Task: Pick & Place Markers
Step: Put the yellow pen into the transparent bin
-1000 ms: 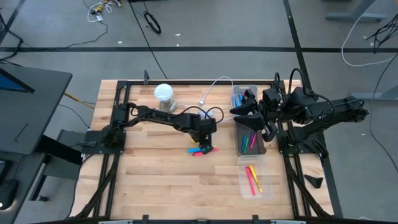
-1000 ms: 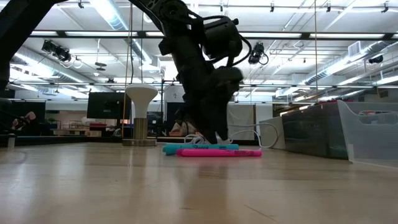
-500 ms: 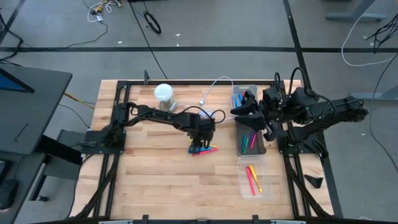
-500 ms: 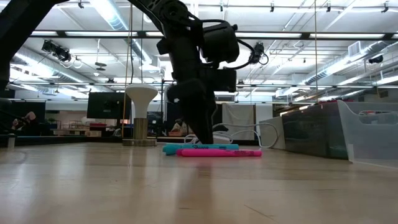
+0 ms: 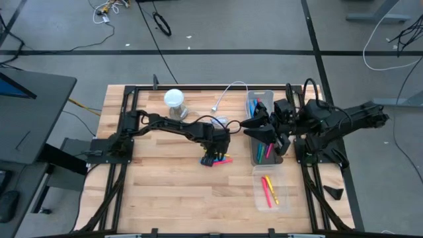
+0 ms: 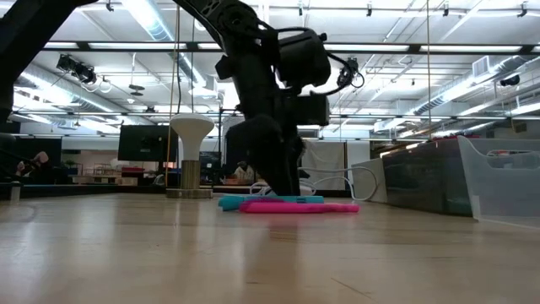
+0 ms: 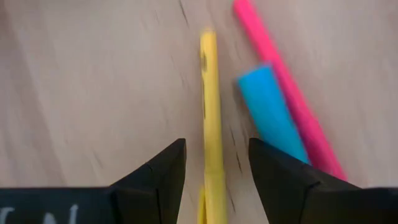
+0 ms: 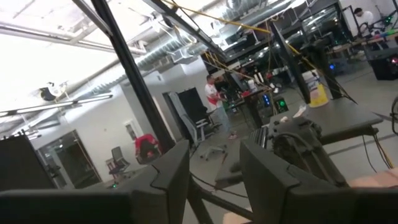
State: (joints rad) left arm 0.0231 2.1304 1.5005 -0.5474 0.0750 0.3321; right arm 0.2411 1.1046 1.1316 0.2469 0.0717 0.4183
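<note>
Markers lie in a small cluster at the middle of the wooden desk (image 5: 165, 185): a yellow marker (image 7: 209, 130), a blue marker (image 7: 270, 106) and a pink marker (image 7: 292, 102), the blue one touching the pink. Over them the left end effector (image 7: 214, 168) is down with its fingers (image 7: 158, 177) parted on either side of the yellow marker, not closed on it. The right end effector (image 5: 261, 125) hangs above the clear bins (image 5: 254, 153) holding more markers, its fingers spread and empty.

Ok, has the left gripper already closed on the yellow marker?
No: in the left wrist view the left gripper is open, its fingers straddling the yellow marker with wood visible on both sides.
</note>
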